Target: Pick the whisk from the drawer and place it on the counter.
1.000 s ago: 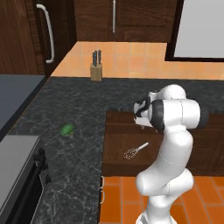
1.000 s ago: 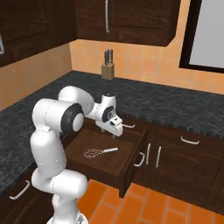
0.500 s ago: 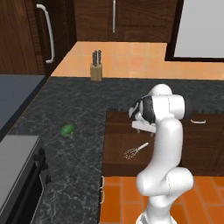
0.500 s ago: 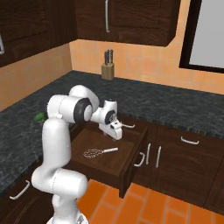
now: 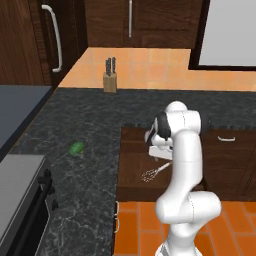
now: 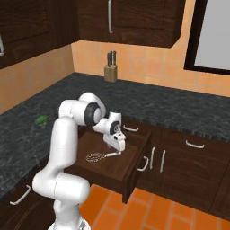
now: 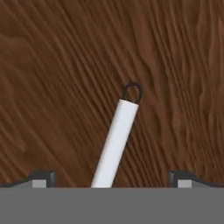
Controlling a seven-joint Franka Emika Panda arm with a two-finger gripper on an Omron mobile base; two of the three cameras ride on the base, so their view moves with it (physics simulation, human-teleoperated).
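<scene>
Clutter check: knife block (image 5: pixel 109 80) stands at the back of the counter (image 5: pixel 90 130) against the orange tiled wall, well apart from the work area. Small green round object (image 5: pixel 76 148) sits on the counter to the left of the drawer (image 6: pixel 114 168), also well apart. Neighbouring drawer fronts with silver handles (image 6: pixel 193 144) sit to the right of the open one. Nothing lies on the drawer floor near the whisk (image 6: pixel 102 156); in the left base view the arm's own forearm covers part of the drawer interior and the handle end.

Whisk lies flat on the drawer floor, alone. Long axis runs roughly diagonally across the drawer: in the right base view the wire head points left toward the arm's base, white handle points right toward the gripper (image 6: pixel 117 144). In the hand view the handle (image 7: pixel 116 141) runs up from the bottom edge, tilted slightly right, ending in a small dark hanging loop.

Gripper hangs low inside the drawer, just over the handle end. Jaws spread wide, 1 fingertip (image 7: pixel 41 178) on each side of the handle, neither touching it.
</scene>
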